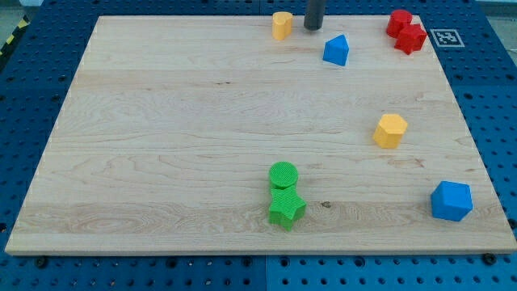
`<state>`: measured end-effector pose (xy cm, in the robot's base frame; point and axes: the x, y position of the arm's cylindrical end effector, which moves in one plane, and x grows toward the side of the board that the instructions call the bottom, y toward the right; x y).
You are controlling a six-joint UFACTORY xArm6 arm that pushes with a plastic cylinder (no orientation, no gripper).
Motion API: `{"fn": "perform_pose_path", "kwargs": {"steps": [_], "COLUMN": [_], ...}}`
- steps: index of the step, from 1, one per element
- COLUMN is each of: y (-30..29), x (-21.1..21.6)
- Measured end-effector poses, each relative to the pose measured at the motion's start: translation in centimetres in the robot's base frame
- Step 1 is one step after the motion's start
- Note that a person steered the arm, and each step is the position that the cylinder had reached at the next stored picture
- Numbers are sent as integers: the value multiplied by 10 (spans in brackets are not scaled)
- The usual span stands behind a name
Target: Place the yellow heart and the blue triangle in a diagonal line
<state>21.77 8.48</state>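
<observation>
At the board's (161,121) top edge, the tip (313,27) stood between the yellow heart (281,25), just to its left, and the blue triangle (336,50), lower right. The rod has no jaws.

Yellow heart (281,25) top centre, blue triangle (336,50) lower right of it

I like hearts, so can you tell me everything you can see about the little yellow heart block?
The yellow heart is a small chunky block, one plain yellow all over, looking like smooth plastic. It stands flat on the wooden board near the view's top edge, a little right of the middle. Nothing touches it. My tip sits just to its right with a small gap, and the blue triangle lies farther right and slightly lower.
</observation>
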Motion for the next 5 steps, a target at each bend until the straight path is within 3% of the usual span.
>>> {"fn": "perform_pose_path", "kwargs": {"steps": [2, 5], "y": [-41, -27], "x": [0, 28]}}
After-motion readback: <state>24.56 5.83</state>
